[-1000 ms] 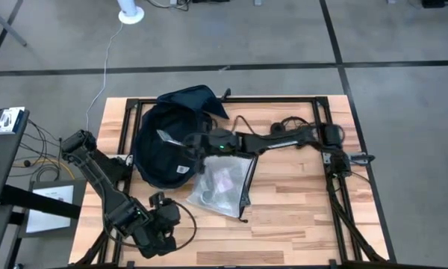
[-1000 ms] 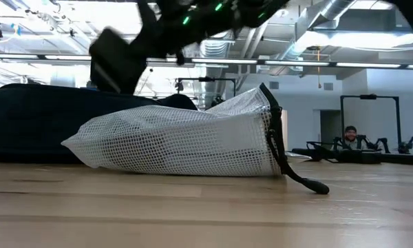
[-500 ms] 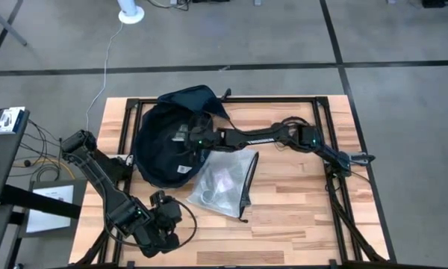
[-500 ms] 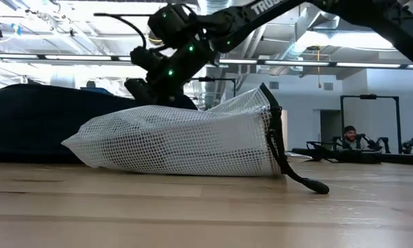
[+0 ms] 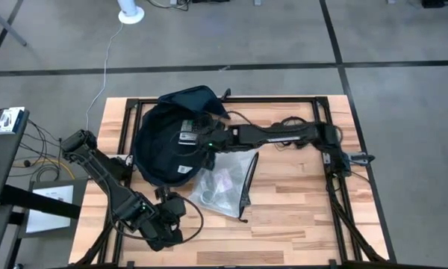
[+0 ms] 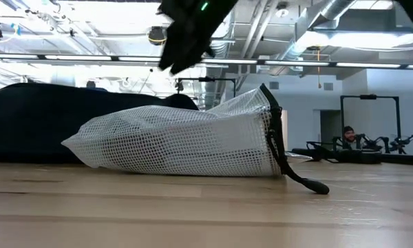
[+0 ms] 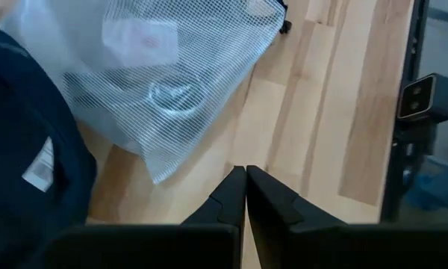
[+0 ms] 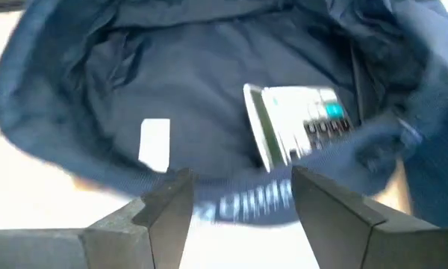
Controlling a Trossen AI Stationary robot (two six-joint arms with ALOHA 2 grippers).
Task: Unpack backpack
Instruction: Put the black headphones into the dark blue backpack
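Your right gripper hangs spread over the backpack mouth – the calculator lies just past the jaws – so drop straight, straddle its edge, then pinch.

Grey floor — black tape lines

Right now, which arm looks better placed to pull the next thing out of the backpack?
The right. Its open claw hangs at the backpack mouth, facing a calculator inside. The left claw is shut, near the table's front edge beside the mesh pouch.
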